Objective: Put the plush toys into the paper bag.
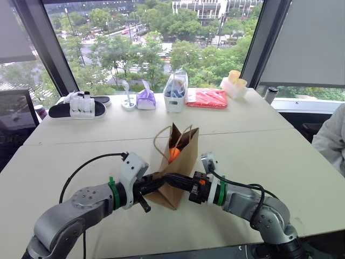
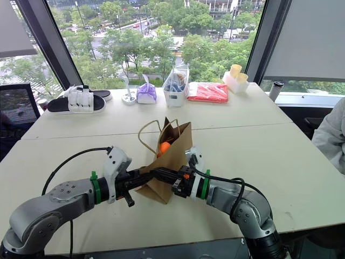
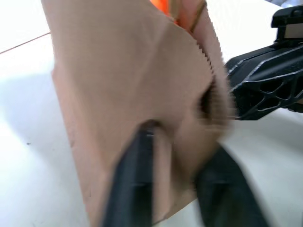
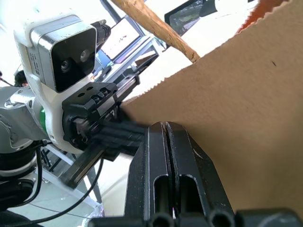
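The creased brown kraft paper bag [image 1: 178, 167] stands near the counter's [image 1: 280, 162] front edge, the left gripper's fingers pinching it, the right gripper's shut on nothing against it. The orange plush toy [image 1: 174, 154] peeks out, mostly hidden.

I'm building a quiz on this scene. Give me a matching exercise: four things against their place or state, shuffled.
Things:
1. orange plush toy
2. paper bag
3. red packet
4. black sandal

Places or states:
A. far table edge, robot's left
B. pinched by the left gripper only
C. inside the bag's mouth
D. by the window, beside a clear bag

Pairs: 1-C, 2-B, 3-D, 4-A
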Motion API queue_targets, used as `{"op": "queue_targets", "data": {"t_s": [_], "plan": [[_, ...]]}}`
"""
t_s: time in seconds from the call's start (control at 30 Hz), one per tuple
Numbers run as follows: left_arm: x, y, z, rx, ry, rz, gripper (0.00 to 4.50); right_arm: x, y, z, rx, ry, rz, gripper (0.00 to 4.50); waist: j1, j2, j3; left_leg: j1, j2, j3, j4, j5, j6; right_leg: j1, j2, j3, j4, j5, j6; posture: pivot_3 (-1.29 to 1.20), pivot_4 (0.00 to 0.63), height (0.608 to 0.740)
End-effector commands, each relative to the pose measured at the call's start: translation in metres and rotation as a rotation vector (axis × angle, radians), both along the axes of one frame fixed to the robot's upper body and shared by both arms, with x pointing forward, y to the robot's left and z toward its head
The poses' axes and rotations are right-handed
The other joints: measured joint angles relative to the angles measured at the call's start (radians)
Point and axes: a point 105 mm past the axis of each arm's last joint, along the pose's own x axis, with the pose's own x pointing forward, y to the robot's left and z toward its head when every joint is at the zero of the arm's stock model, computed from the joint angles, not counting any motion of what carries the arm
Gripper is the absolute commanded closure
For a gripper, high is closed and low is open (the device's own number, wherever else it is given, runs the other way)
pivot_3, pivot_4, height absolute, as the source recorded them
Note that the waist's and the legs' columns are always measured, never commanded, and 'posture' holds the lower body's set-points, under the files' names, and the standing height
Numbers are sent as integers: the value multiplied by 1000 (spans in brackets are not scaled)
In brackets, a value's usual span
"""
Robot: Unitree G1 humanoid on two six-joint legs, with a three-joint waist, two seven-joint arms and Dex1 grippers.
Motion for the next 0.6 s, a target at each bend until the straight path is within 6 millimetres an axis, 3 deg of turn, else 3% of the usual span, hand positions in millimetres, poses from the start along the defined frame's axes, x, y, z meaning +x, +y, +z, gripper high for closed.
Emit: {"op": "queue_targets", "data": {"t_s": [0.03, 0.13, 0.2, 0.33, 0.6], "plan": [[0, -5, 9, 7, -63, -34, 4431, -4, -4, 14, 41, -45, -1, 4500, 0, 0, 0, 0, 0, 0, 0, 0, 0, 0, 0, 0, 0, 0, 0, 0, 150, 740], [6, -1, 13, 78, -137, -58, 4431, -7, -15, 19, 57, -43, -1, 4500, 1, 0, 0, 0, 0, 0, 0, 0, 0, 0, 0, 0, 0, 0, 0, 0, 150, 740], [12, 4, 13, 220, -245, -122, 4431, -8, -24, 20, 62, -34, -2, 4500, 0, 0, 0, 0, 0, 0, 0, 0, 0, 0, 0, 0, -1, 0, 0, 0, 150, 740], [31, 14, 21, 478, -591, -379, 4431, -5, -35, 10, 7, -26, -18, 4500, 1, 3, 1, -1, 1, 1, -2, 0, 0, 0, 0, -1, -5, -1, -2, 0, 150, 740], [95, 18, 62, 506, -830, -526, 4431, 5, -41, 5, -8, -44, -65, 4500, 3, 2, 2, -3, 2, 1, 0, -1, 2, 2, 2, -2, -13, 4, -1, 0, 150, 740]]}}
